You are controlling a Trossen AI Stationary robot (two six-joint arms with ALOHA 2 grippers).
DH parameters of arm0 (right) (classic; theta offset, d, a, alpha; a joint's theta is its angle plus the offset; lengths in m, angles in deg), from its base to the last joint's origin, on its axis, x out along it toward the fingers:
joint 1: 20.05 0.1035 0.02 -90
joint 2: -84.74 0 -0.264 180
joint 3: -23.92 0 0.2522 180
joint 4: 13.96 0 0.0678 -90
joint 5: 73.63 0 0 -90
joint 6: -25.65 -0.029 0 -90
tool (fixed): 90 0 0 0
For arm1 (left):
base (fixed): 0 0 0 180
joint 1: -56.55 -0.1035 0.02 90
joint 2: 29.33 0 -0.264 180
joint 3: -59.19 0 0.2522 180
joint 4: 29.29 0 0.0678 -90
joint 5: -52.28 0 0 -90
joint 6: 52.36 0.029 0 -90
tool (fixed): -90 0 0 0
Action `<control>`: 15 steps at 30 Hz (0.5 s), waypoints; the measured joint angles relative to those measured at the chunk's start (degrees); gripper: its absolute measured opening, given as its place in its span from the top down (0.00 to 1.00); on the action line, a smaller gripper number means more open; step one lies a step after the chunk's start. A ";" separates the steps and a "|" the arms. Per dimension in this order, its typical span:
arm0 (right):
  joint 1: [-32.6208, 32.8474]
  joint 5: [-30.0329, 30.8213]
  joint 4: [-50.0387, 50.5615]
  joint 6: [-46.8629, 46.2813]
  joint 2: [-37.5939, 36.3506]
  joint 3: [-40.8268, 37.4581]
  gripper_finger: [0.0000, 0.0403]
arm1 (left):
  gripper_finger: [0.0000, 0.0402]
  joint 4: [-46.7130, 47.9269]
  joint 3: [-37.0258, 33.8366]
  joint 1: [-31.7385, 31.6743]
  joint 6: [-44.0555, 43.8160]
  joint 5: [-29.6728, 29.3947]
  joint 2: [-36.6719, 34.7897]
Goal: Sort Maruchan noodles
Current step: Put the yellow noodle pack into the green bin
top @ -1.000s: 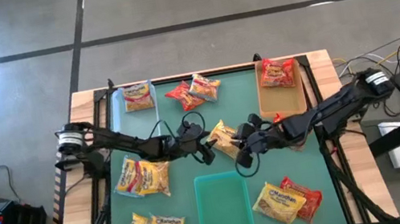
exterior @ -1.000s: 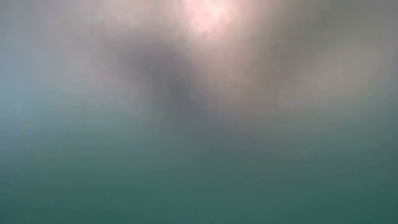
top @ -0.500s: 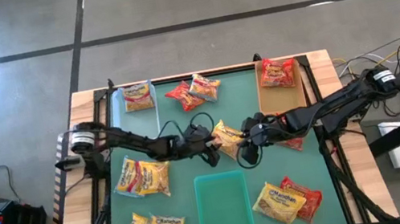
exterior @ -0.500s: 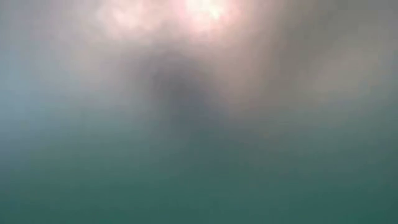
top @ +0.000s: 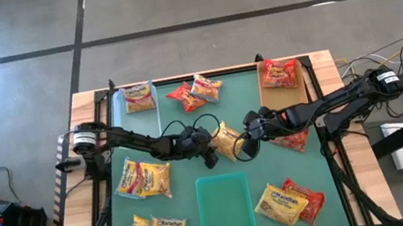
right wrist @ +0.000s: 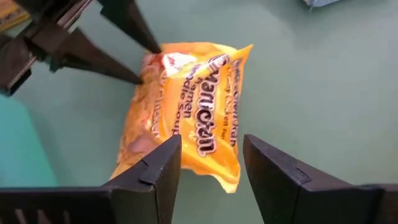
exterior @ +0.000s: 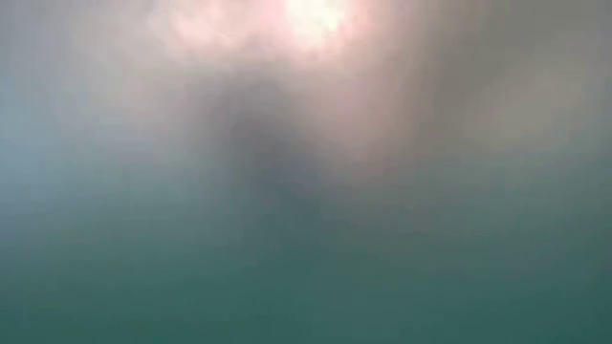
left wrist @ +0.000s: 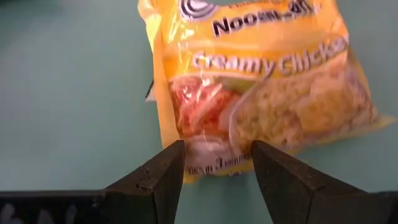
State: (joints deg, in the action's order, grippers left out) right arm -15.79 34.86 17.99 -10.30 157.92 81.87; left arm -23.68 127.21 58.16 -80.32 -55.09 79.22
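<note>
Near the centre of the high view, a yellow noodle packet (top: 227, 141) lies flat on the green tabletop (top: 178, 121), between the two tools. It looks light, crinkly and slippery, with brittle noodles inside, so a gentle pinch on a sealed edge seems wisest. Left tool (left wrist: 214, 163) stretches in low from the frame's left, fingers spread at the packet's edge; right tool (right wrist: 211, 158) reaches from the right, fingers likewise spread, holding nothing.
</note>
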 joint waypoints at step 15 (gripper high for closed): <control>-2.87 -2.40 2.25 1.59 0.00 3.23 0.54 | 0.57 2.33 0.82 -1.24 0.45 1.33 -0.21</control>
State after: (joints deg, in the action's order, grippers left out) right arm -18.66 32.46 20.24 -8.71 157.92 85.11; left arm -21.35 128.03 56.92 -79.88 -53.76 79.01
